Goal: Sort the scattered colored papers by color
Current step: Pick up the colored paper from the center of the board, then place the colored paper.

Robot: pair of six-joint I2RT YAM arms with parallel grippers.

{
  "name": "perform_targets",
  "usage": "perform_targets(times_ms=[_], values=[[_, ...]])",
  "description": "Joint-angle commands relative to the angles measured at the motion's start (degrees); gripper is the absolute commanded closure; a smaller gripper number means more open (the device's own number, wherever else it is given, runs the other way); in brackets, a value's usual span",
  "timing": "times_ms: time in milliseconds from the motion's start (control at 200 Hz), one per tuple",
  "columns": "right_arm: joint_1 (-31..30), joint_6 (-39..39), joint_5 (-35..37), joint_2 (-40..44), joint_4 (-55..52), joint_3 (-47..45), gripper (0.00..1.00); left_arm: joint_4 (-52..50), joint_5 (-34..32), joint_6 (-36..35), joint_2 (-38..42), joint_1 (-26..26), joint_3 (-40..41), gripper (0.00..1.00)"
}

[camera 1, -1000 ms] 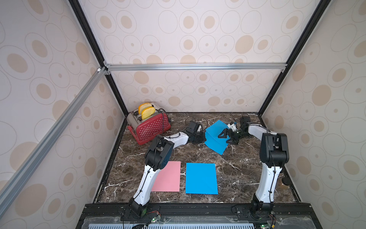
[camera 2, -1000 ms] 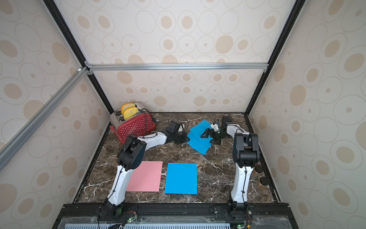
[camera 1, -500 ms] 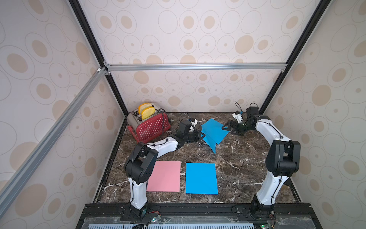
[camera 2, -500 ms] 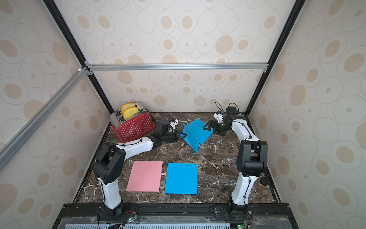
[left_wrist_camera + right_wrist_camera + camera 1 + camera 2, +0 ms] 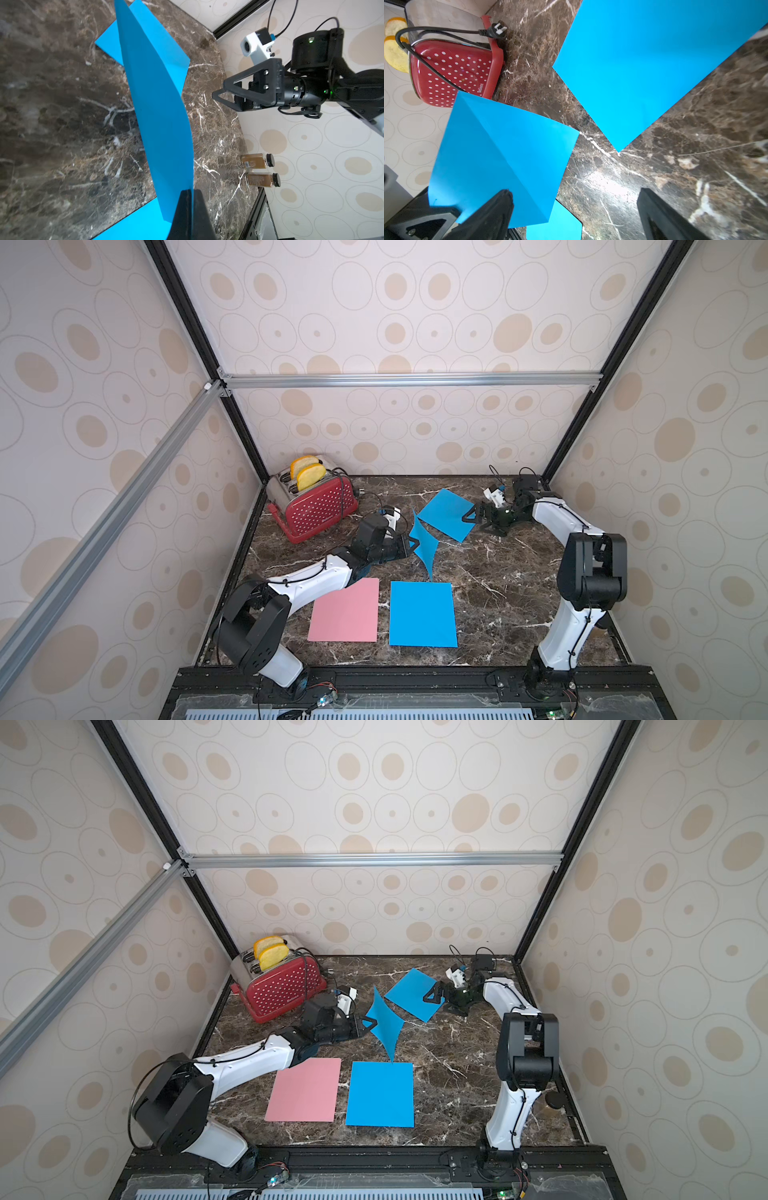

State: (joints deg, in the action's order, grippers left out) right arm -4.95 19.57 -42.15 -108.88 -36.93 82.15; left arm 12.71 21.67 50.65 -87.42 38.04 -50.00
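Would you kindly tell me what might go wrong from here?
1. The left gripper pinches the lifted blue sheet only at one edge; it curls and sags, so it may crease or slip out.
2. Its hanging tip looks close to the near blue sheet; dragging it could knock that sheet askew.
3. The open right gripper by the far blue sheet might push it.

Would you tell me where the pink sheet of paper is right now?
In a top view the pink sheet lies flat near the front edge of the table, on the left, just left of the front blue sheet with a gap between them.
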Motion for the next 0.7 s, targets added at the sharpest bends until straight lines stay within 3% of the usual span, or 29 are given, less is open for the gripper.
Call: perform_targets(times_ms=[0,230,451,696], values=[[-1.75,1.84,-2.23,2.31,1.53,-3.49,0.00,-1.89,-6.34,3.58,2.13,2.51,2.45,1.00],[-5.51,3.00,-3.86,3.14,2.94,-7.90,0.00,-4.12,-16.66,9.93,5.72,9.18,6.56,1.00],[-7.73,3.00,-5.22,3.54,1.61,-8.67,0.00,-12.07,-23.70,13.83,7.20,15.94,3.83,1.00],[-8.92,3.68,-4.05,7.20,1.80,-12.96,0.00,-18.73,-27.84,17.79,9.89,17.95,2.69,1.00]])
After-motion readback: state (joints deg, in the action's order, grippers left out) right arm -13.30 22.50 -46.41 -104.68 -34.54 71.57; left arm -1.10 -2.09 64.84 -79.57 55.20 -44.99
